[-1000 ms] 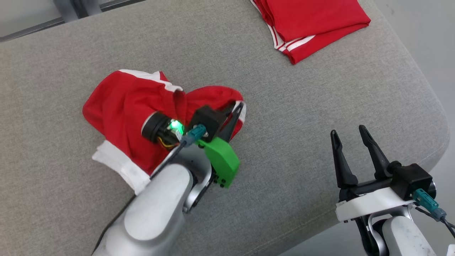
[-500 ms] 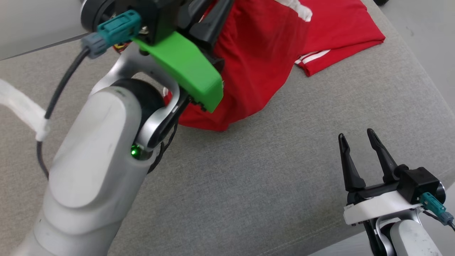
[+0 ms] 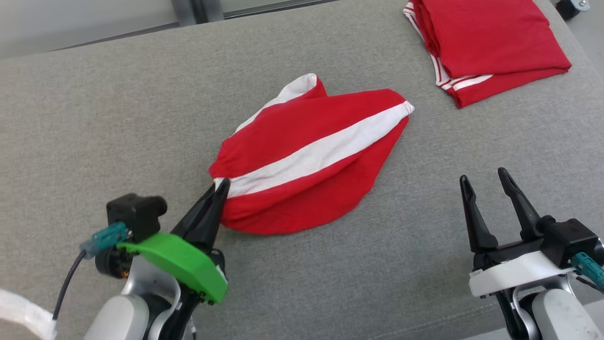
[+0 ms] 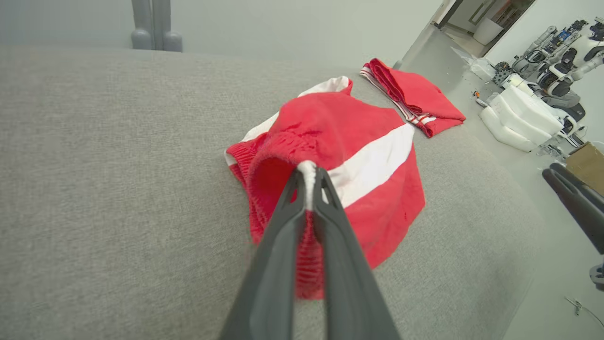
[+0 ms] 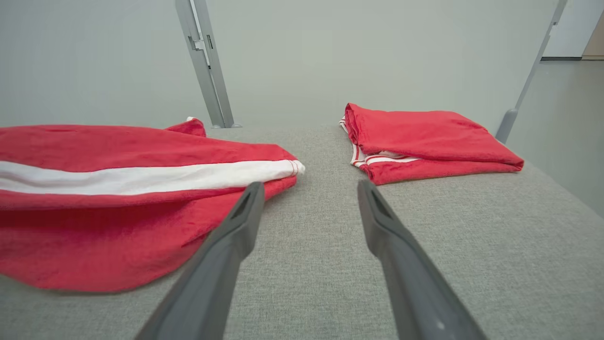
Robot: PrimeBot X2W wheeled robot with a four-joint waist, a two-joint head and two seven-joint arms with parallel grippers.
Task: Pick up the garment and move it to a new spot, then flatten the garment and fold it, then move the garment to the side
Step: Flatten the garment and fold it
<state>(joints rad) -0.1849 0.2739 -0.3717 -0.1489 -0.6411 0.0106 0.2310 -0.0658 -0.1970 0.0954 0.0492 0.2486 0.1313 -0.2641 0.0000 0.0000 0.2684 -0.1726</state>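
Red cloth with a white stripe, the garment (image 3: 311, 156) is laid crumpled in the middle of the grey surface (image 3: 118, 118), its long axis run from near left to far right. Its near-left waistband corner is clamped between the fingers of the left gripper (image 3: 219, 186). The right gripper (image 3: 486, 186), fingers apart and empty, is placed nearer the free far-right end, judged the next grasp point.
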